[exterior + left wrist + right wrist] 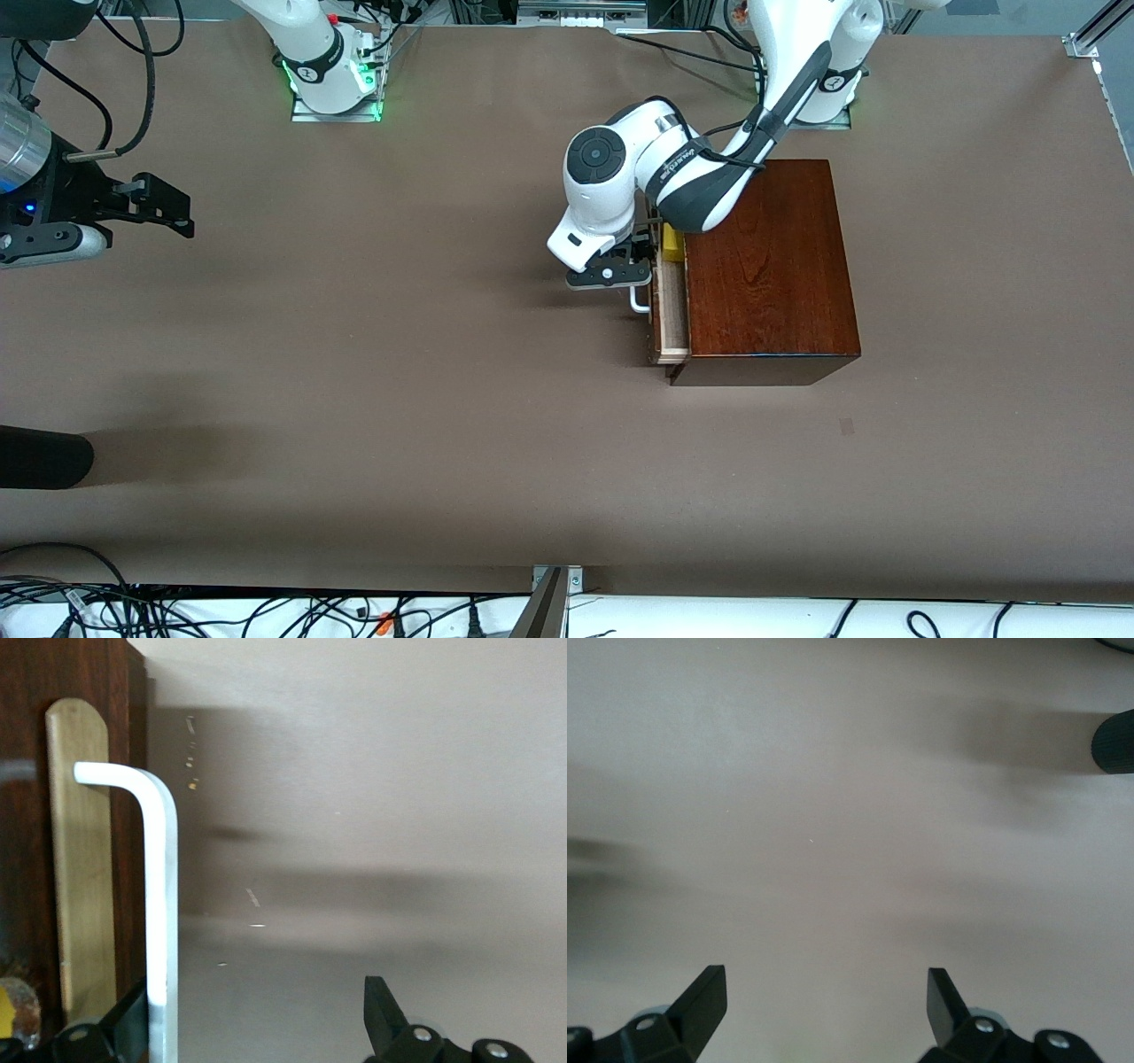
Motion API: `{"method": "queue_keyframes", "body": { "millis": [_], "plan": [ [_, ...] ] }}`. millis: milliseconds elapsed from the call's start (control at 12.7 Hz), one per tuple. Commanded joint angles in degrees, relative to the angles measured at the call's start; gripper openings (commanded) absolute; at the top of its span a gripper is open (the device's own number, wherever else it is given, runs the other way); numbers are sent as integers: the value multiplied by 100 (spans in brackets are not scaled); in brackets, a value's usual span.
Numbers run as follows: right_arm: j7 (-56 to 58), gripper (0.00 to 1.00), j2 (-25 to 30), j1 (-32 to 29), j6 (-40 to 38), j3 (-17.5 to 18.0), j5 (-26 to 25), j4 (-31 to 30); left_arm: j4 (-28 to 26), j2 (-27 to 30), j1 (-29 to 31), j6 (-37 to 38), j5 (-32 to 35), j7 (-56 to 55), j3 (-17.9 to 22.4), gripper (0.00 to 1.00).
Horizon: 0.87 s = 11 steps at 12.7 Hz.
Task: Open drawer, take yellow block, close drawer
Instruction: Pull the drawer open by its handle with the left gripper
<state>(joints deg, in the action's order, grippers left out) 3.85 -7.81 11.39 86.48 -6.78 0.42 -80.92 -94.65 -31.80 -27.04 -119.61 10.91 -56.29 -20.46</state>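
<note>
A brown tabletop (pixel 399 399) fills the scene, with cables strung along the edge nearest the front camera and the two arm bases standing along the farthest edge.

Toward the left arm's end of the table, about midway between the near and far edges, sits the glossy reddish-brown wooden box (pixel 766 270). The drawer (pixel 671 306) is pulled out a short way from the box side that faces the right arm's end, showing a strip of pale interior. Its white bar handle (pixel 639 303) projects from the dark front.

The yellow block (pixel 673 244) lies in the drawer's farther part, partly hidden under the left arm.

The left gripper (pixel 617 268) is at the drawer front. Its fingers are spread wide, one of them (pixel 133 1019) just beside the handle (pixel 161 904), the other well clear over bare table; they have hold of nothing.

The right gripper (pixel 182 217) waits near the edge at the right arm's end of the table, over bare surface. Its fingers (pixel 704 997) are also spread wide and empty.
</note>
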Motion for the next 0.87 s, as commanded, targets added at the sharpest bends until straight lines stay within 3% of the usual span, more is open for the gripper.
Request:
{"method": "queue_keyframes", "body": {
  "millis": [0,789],
  "plan": [
    [1,100,51,-49,-61,19,90,6,113,8,-179,-255,-370,-320,16,100],
    [1,100,51,-49,-61,19,90,6,376,-229,-267,-599,-712,-399,16,100]
  ]
}}
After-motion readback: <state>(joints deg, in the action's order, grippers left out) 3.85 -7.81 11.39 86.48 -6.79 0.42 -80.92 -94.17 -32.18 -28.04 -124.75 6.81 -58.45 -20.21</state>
